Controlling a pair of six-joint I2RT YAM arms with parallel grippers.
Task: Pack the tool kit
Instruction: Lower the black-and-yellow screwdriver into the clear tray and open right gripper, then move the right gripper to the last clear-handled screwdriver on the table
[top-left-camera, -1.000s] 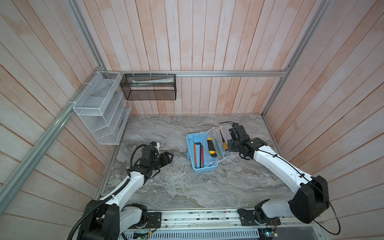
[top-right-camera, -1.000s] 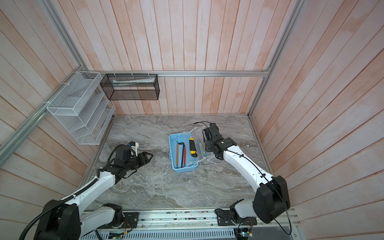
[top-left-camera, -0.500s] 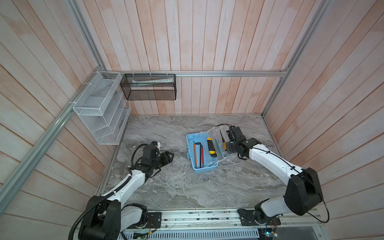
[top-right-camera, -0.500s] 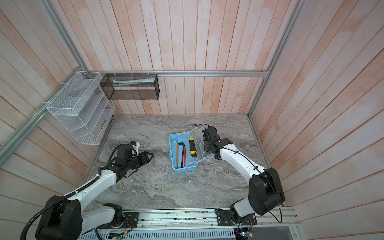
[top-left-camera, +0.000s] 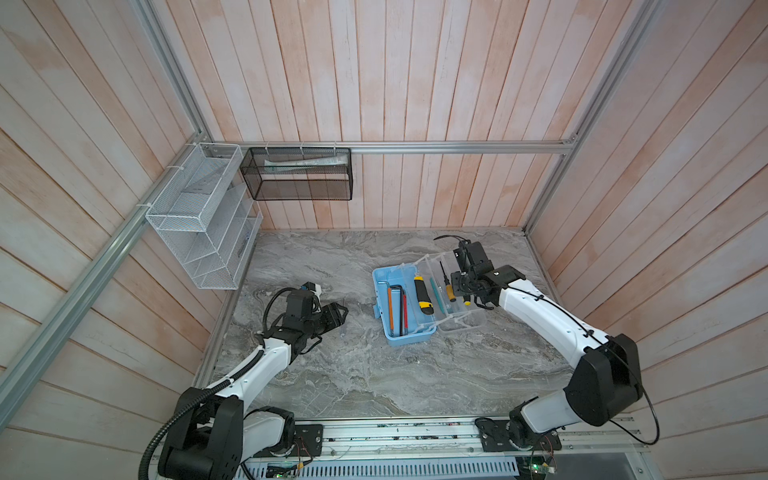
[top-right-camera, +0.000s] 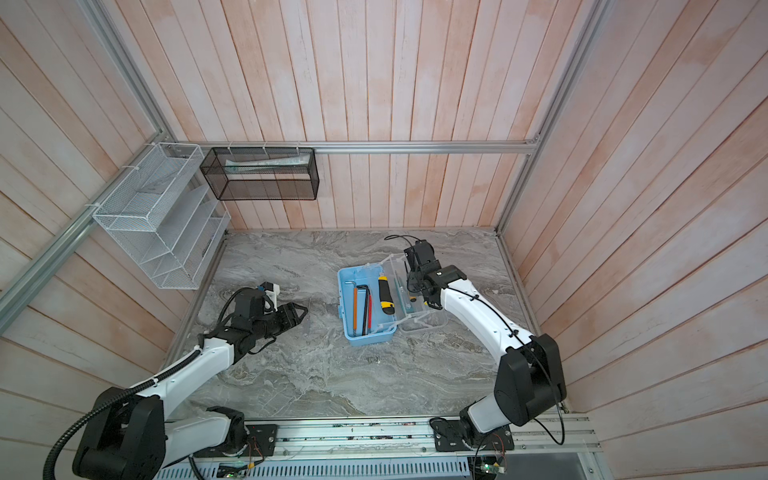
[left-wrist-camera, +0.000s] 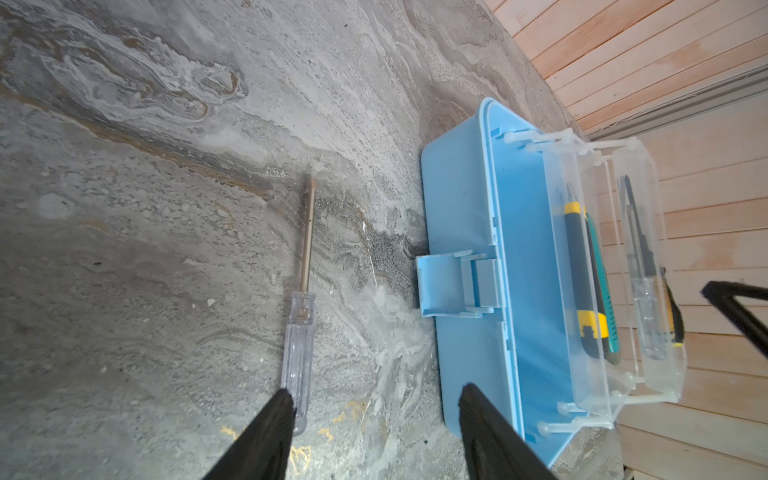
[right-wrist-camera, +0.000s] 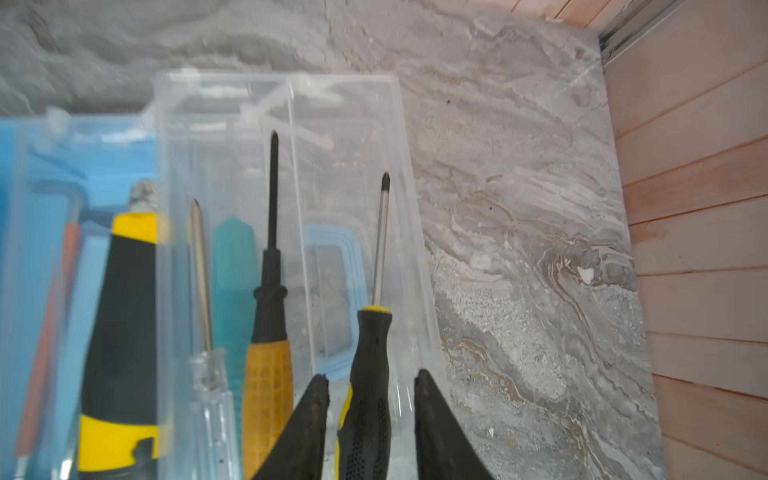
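Over toward 2 o'clock from the middle of the surface sits the tool kit, opened right up. The blue base is on its 9 o'clock side and the clear parts are fanned out toward 3 o'clock.

In the base I can see hex keys and a yellow-and-black utility knife. An orange-handled screwdriver lies in a clear section further out.

The right fingers are up above the kit's 3 o'clock side. They're parted narrowly above the handle of a black-and-yellow screwdriver, not yet around it, so not actually gripping it. It's in the outermost clear section, and I honestly can't tell if that's a tray or the lid.

The left fingers are at 9 o'clock from the kit, spread wide with nothing between them. A clear-handled screwdriver lies loose on the surface there, near the kit's latch but not touching it. The fingertips are well above it, not touching it.

Up on the walls, a white wire rack hangs at 10 o'clock and a black mesh basket at 11.
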